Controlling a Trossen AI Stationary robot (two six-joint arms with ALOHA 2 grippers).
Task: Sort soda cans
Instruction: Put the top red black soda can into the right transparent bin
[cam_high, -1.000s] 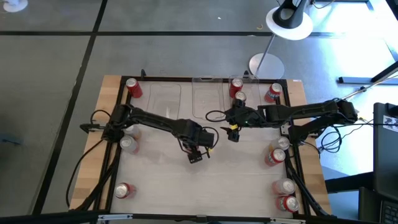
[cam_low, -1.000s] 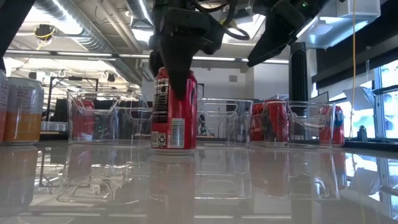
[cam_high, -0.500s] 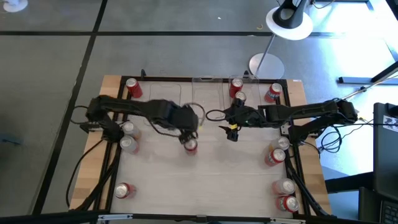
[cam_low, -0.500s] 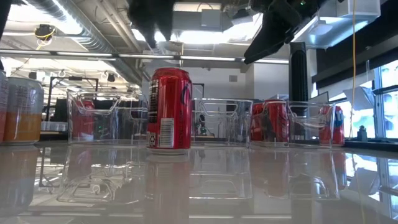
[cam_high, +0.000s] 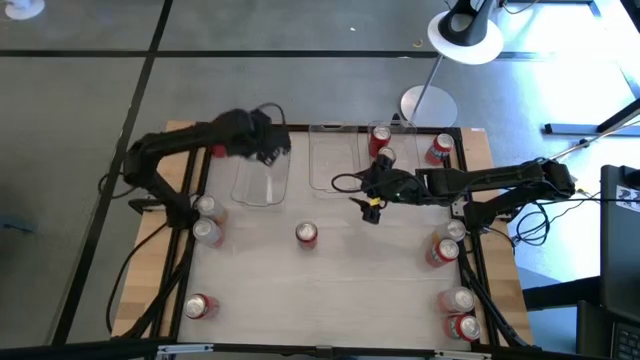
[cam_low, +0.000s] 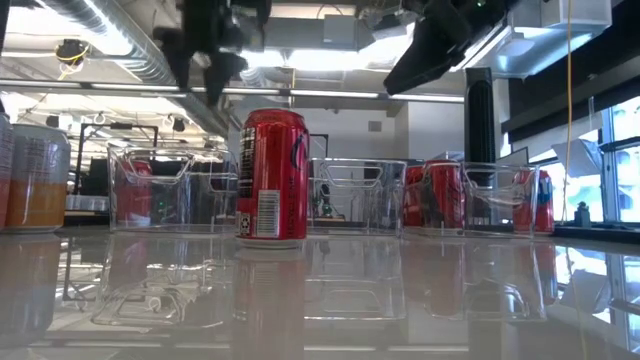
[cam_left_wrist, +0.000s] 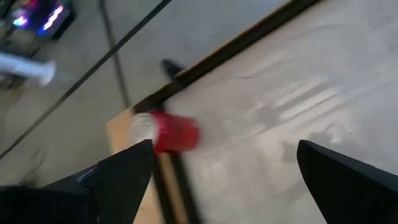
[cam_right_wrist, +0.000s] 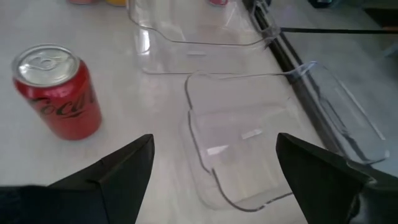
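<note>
A red can (cam_high: 307, 234) is being left standing upright alone near the middle of the bench (cam_high: 330, 290), touched by neither arm; in the low view it (cam_low: 272, 176) is seen in front of the clear bins (cam_low: 357, 196). The left tool (cam_high: 272, 143) is being held high over the left bin (cam_high: 262, 170) near the far edge, its fingers (cam_left_wrist: 121, 174) spread wide with nothing between them, and in its wrist view a red can (cam_left_wrist: 166, 132) is being shown at the far left corner. The right tool (cam_high: 368, 207) is being held above the bench just in front of the middle bin (cam_high: 334, 158), its fingers (cam_right_wrist: 115, 171) also spread wide and empty; the middle can (cam_right_wrist: 58, 91) is being seen ahead of it, beside the bins (cam_right_wrist: 249, 143). Two cans (cam_high: 381, 145) are being kept in the right bin at the far edge, with another can (cam_high: 439, 149) at the far right corner. Two pale cans (cam_high: 206, 220) are being left by the left edge and a red one (cam_high: 199, 306) near the front left corner. Along the right edge, cans (cam_high: 444, 248) are being left standing, with two more (cam_high: 460, 314) near the front right corner.
</note>
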